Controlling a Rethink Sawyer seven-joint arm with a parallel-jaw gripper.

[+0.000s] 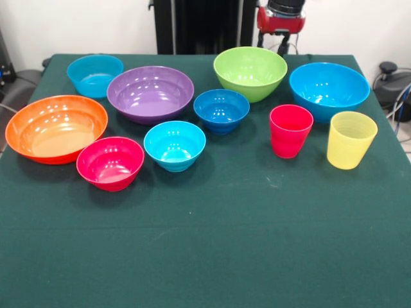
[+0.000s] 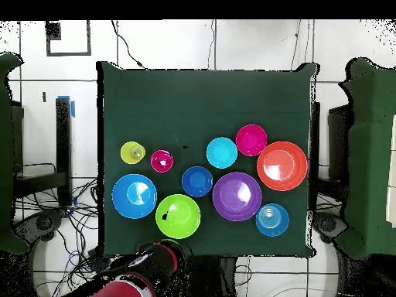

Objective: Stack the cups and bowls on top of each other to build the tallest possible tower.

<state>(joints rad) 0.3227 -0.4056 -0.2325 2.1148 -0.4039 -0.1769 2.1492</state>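
Observation:
All cups and bowls stand apart and upright on the green cloth; no tower shows. The red-pink cup (image 1: 290, 130) and yellow cup (image 1: 350, 139) are at the right. The bowls are orange (image 1: 54, 128), purple (image 1: 149, 93), lime green (image 1: 250, 72), pink-red (image 1: 110, 162), large blue (image 1: 329, 90), dark blue (image 1: 221, 110), small cyan (image 1: 174, 145) and a far-left cyan one (image 1: 95, 75). The arm's red and black end with my gripper (image 1: 280, 18) is drawn back behind the lime bowl, over the table's far edge. It also shows in the overhead view (image 2: 158, 259). It holds nothing that I can see.
The green-covered table (image 1: 205, 244) has a wide bare stretch in its near half. Cables and equipment lie off the table at both sides (image 1: 392, 83). The black pedestal (image 1: 205, 25) stands behind the far edge.

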